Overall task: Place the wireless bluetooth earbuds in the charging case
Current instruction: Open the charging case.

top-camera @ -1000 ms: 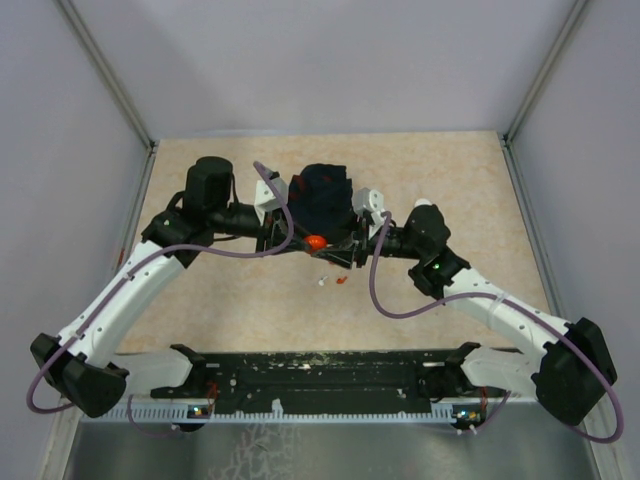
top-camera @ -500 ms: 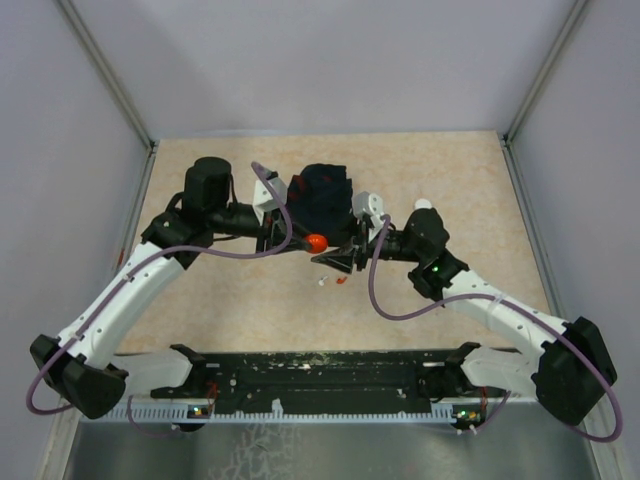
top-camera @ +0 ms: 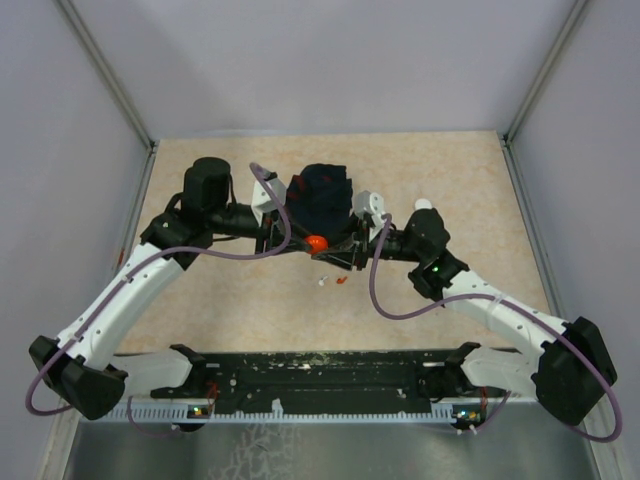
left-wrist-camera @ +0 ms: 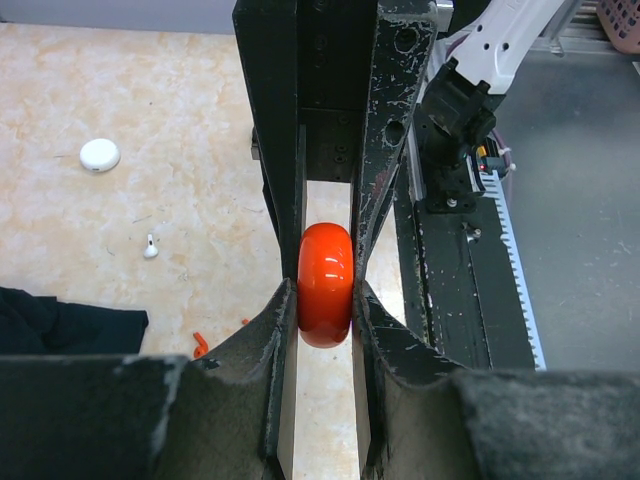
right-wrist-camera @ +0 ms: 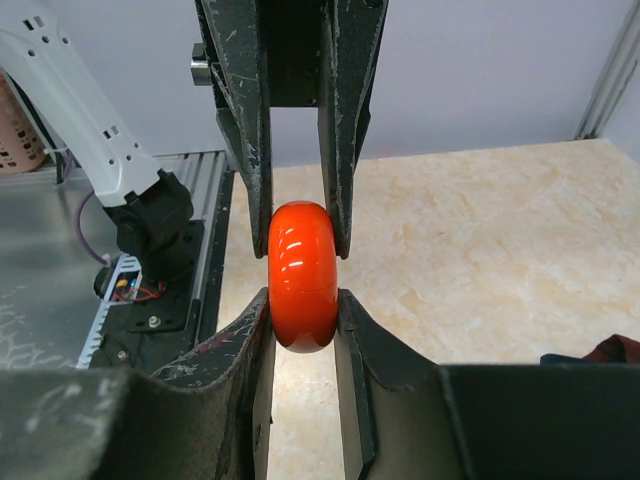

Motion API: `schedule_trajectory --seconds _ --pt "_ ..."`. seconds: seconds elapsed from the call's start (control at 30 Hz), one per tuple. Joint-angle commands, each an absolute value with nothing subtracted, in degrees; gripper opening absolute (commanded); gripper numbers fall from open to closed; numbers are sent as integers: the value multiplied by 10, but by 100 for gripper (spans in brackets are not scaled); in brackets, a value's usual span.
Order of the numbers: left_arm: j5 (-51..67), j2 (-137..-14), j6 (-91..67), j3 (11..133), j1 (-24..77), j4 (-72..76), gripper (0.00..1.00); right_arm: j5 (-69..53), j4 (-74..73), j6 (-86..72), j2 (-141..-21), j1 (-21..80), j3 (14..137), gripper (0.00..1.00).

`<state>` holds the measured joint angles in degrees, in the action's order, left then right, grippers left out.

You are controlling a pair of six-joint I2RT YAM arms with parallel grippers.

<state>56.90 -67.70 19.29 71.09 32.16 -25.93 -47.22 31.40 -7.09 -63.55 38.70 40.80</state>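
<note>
Although fingers hide its lid seam, the orange charging case (left-wrist-camera: 325, 270) hangs off the table (left-wrist-camera: 180, 120), pinched from opposite sides by the left gripper (left-wrist-camera: 325, 302) and right gripper (right-wrist-camera: 302, 300). A white earbud (left-wrist-camera: 150, 247) and a partly hidden red earbud (left-wrist-camera: 200, 347) lie beneath, near the cut-off dark cloth (left-wrist-camera: 60, 320).

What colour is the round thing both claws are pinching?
The round thing is glossy orange-red, clearest in the right wrist view.

The charging case (left-wrist-camera: 325, 285) is glossy orange-red; the bench (left-wrist-camera: 150, 90) beige with pale marbled veining; one earbud (left-wrist-camera: 150, 246) white; the other earbud (left-wrist-camera: 199, 347) orange-red; the round disc (left-wrist-camera: 100, 154) white; the cloth (left-wrist-camera: 60, 318) dark navy.
</note>
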Motion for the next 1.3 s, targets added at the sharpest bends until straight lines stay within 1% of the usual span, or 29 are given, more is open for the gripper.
schedule_trajectory --seconds 0.0,0.07,0.17,0.27,0.33,0.4,0.7,1.03,1.17,1.27 --pt "571 -670 198 708 323 -255 4 -480 364 -77 -622 386 405 16" --pt "568 -669 194 708 323 -254 8 -480 369 -74 -620 386 401 12" --pt "565 -667 179 707 323 -245 24 -481 370 -57 -615 386 395 6" --pt "563 -663 159 703 323 -229 37 -485 371 -39 -607 386 387 5" --pt "558 -660 144 700 323 -216 42 -491 383 -30 -605 386 379 2" --pt "547 -657 132 699 323 -205 46 -494 384 -26 -603 386 376 1" --pt "519 -660 101 697 323 -183 52 -511 394 -22 -599 386 371 0" --pt "470 -679 82 693 323 -177 52 -525 425 -12 -592 386 353 0" --pt "453 -677 74 692 323 -172 54 -509 427 -6 -590 386 345 0" --pt "414 -668 65 689 323 -166 57 -474 416 4 -585 386 332 0"
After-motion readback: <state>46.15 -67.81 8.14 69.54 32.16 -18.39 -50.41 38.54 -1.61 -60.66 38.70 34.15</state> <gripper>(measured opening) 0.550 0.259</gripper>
